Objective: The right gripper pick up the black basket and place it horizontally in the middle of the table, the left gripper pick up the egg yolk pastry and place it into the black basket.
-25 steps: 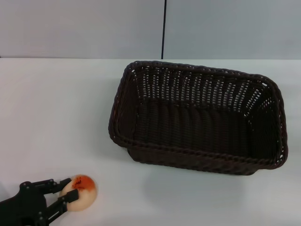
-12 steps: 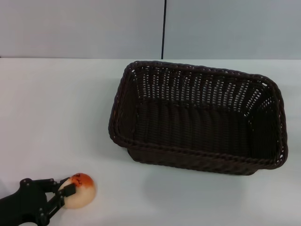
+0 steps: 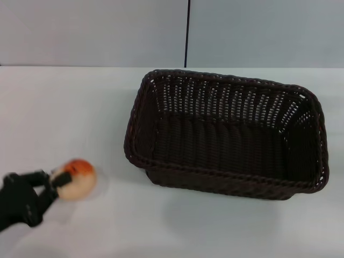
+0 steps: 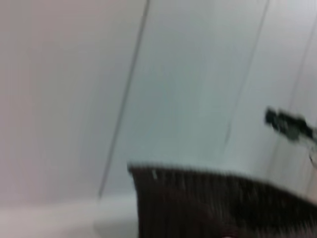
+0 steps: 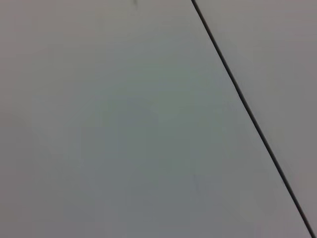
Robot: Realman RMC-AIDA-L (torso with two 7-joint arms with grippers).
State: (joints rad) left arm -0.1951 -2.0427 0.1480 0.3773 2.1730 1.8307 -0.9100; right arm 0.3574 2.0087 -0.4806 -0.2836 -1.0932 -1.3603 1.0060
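The black basket point(image 3: 226, 137) lies lengthwise across the middle-right of the white table point(image 3: 64, 113), open side up and with nothing inside. At the lower left of the head view my left gripper point(image 3: 56, 183) is shut on the egg yolk pastry point(image 3: 76, 179), a cream bun with its orange-red patch on top, held above the table with a faint shadow under it. The left wrist view shows the basket's woven wall point(image 4: 213, 203). My right gripper shows at the right edge of the left wrist view; its wrist camera shows only a wall.
A grey wall with a dark vertical seam point(image 3: 187, 32) runs behind the table's far edge. Bare white tabletop stretches between the pastry and the basket's left rim point(image 3: 131, 134) and along the front.
My left gripper has lifted the pastry off the table and carried it up and slightly left in the head view. The basket has not moved.
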